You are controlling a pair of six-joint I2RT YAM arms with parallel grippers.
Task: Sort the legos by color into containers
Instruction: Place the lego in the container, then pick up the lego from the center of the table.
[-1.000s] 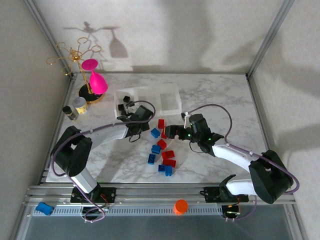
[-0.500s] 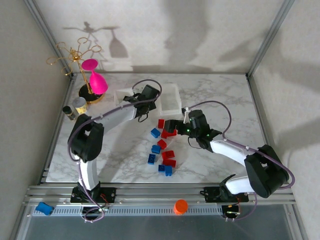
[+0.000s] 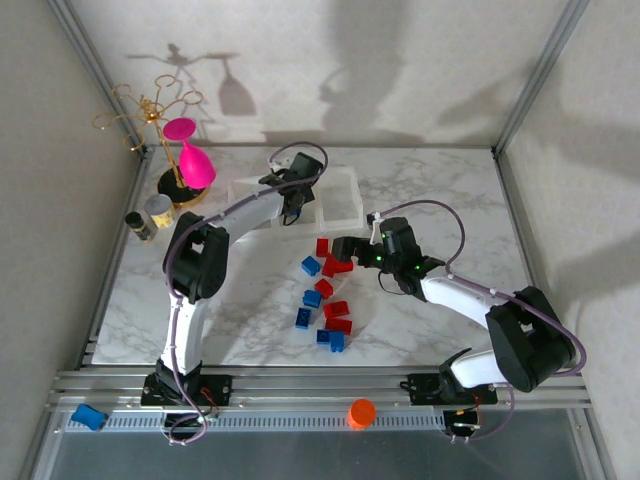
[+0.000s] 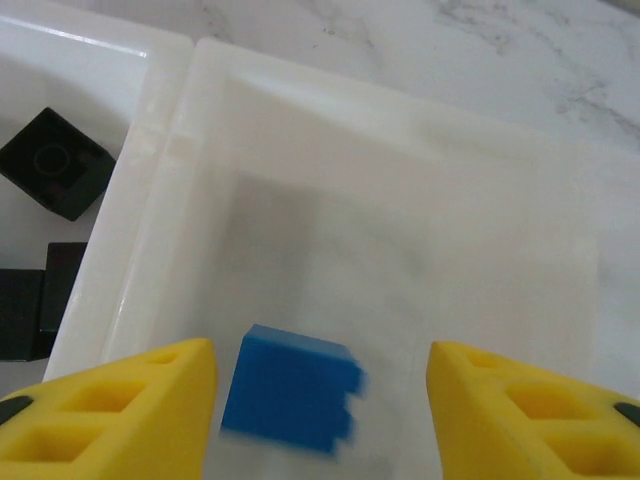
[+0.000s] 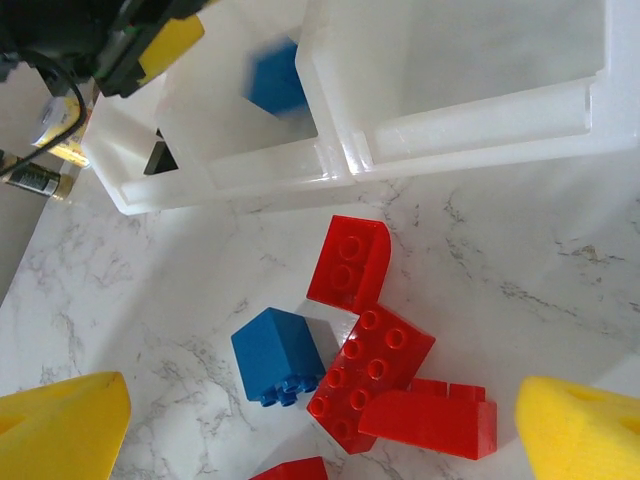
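Observation:
The containers (image 3: 340,222) stand in a row at the back of the table. My left gripper (image 3: 292,196) hovers over the middle bin (image 4: 400,170), jaws open. A blue lego (image 4: 290,390) is blurred between its fingers, nearer the left one, and touches neither. Black legos (image 4: 55,162) lie in the left bin. My right gripper (image 3: 340,255) is wide open above a cluster of red legos (image 5: 375,375) and one blue lego (image 5: 278,355). More red and blue legos (image 3: 325,315) are scattered on the marble toward the near edge.
A pink wine glass (image 3: 190,160) on a gold wire stand and small jars (image 3: 150,215) occupy the back left corner. An orange cap (image 3: 361,412) and a flat blue piece (image 3: 88,416) lie on the rail in front of the arms.
My left arm swung from beside the pile up to the containers, and its jaws opened over the middle bin, letting go of the blue lego. My right gripper crept slightly toward the back.

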